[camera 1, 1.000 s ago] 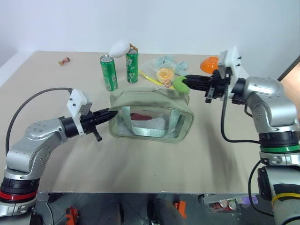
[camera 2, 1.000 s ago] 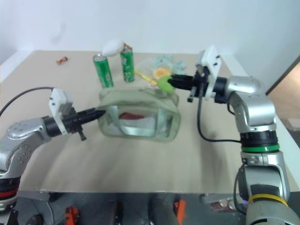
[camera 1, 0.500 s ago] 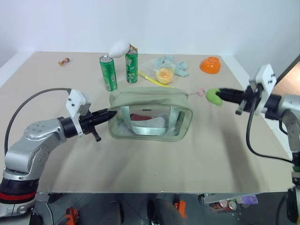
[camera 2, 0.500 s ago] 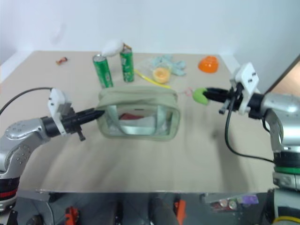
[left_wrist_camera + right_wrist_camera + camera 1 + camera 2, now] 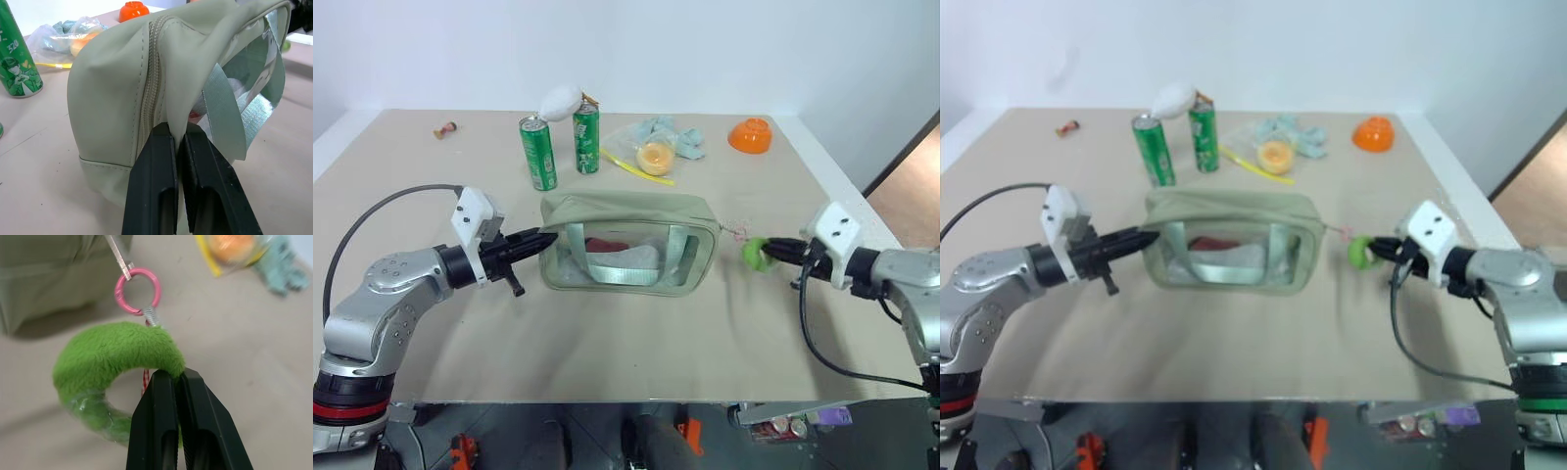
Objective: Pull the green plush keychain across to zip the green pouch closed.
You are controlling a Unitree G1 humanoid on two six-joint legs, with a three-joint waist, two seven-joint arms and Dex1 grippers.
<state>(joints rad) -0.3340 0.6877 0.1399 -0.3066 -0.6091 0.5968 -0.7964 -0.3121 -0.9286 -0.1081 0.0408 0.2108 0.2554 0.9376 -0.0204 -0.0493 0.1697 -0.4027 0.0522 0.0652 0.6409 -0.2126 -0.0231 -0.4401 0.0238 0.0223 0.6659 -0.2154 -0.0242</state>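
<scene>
Pulling any further right risks dragging the green pouch (image 5: 628,242) out of the left gripper (image 5: 544,241), pinched on its left end fabric, or slipping the green plush keychain (image 5: 756,253) from the right gripper (image 5: 773,251) clamped on it.

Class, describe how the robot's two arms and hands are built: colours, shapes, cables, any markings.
Both arms are silver-grey metal with rounded joint housings. The left arm has a red band low down, the right arm a green one. Each wrist carries a white box, then black parts ending in two slim black fingers: left hand, right hand. A black cable loops from each wrist.
</scene>
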